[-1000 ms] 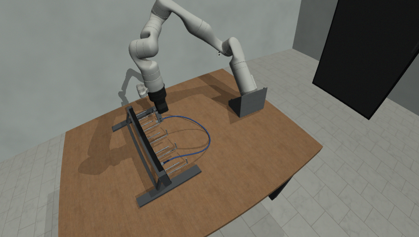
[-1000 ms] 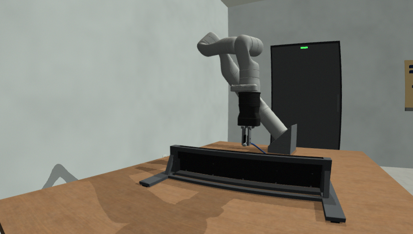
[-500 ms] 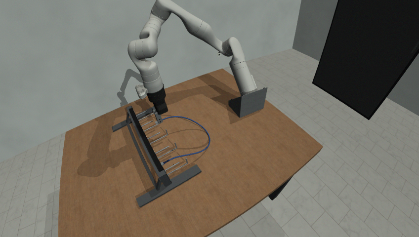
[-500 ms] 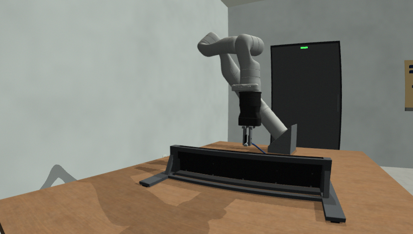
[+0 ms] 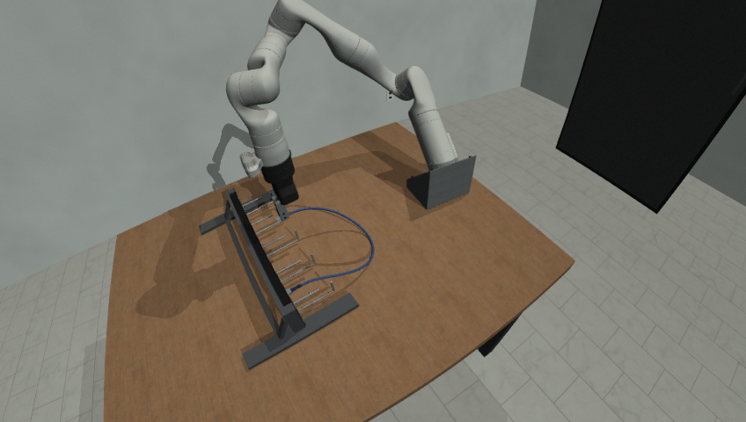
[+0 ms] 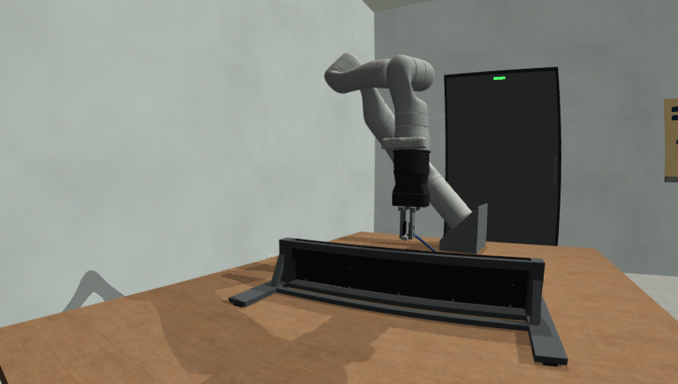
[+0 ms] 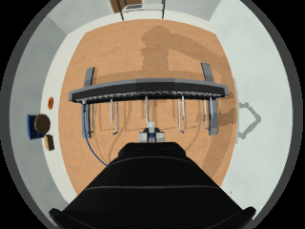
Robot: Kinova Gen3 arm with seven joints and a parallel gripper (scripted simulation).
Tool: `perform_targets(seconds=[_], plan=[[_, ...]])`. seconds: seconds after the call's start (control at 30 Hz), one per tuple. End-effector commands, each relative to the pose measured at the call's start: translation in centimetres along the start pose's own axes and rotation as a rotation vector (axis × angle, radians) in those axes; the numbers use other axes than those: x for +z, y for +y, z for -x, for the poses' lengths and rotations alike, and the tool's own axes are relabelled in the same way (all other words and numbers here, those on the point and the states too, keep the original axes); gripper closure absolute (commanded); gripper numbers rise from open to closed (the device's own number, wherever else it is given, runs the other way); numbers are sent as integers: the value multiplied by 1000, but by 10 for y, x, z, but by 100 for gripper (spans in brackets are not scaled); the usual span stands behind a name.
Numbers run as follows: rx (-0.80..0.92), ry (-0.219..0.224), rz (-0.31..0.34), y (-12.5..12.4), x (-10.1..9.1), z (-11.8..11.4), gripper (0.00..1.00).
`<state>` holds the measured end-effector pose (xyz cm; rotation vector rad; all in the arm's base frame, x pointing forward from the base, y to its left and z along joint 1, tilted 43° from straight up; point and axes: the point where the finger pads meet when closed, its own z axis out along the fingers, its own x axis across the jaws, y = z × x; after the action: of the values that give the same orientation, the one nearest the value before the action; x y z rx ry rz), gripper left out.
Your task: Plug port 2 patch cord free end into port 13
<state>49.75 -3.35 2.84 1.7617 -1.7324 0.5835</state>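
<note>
Pale walls stand around the brown table (image 5: 444,272) (image 6: 142,352) (image 7: 157,48). The gripper (image 5: 284,215) (image 6: 406,234) (image 7: 152,133) pinches the free plug (image 6: 404,238) (image 7: 152,126) of the blue cord (image 5: 372,243) (image 6: 424,243) (image 7: 91,149). Just ahead of it, apart, is the rack (image 5: 301,330) (image 6: 411,257) (image 7: 148,88); the cord's other end is in the rack's front.
</note>
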Motion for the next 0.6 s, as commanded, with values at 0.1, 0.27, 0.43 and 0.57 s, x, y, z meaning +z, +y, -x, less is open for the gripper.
perform_targets(seconds=[0.1, 0.27, 0.43, 0.57], plan=[[-6, -1, -2, -1, -1, 1, 100], [-10, -1, -2, -2, -1, 2, 100], [-11, -1, -2, -2, -1, 2, 100], [-13, -1, -2, -2, -1, 2, 100]])
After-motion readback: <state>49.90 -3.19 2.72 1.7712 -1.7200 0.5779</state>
